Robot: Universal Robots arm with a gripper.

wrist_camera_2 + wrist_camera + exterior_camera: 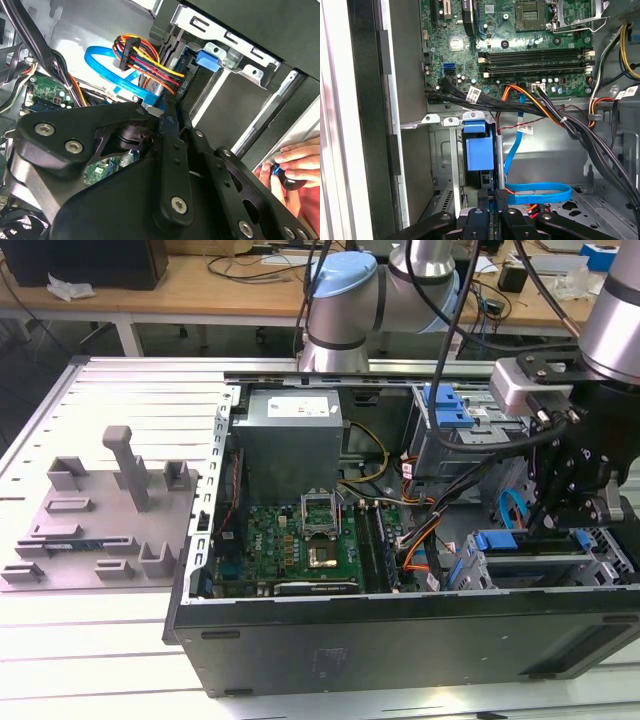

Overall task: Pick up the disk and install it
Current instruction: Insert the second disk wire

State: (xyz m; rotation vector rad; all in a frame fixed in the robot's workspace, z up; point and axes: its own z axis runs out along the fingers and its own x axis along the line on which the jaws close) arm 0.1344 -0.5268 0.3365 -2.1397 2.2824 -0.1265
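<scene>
Blue-framed, the disk [479,150] sits upright in the drive cage [451,165], the end effector [490,212] clamped on its edge.

Arm [600,330] reaching downward, gripper [570,502] low, jaws near closed

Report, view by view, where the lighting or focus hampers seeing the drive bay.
Exterior view: even room light, but the gripper is dark above the disk. First wrist view: a washed-out white strip along one edge. Second wrist view: the near black linkage looks soft; a hand shows beyond the case.
</scene>
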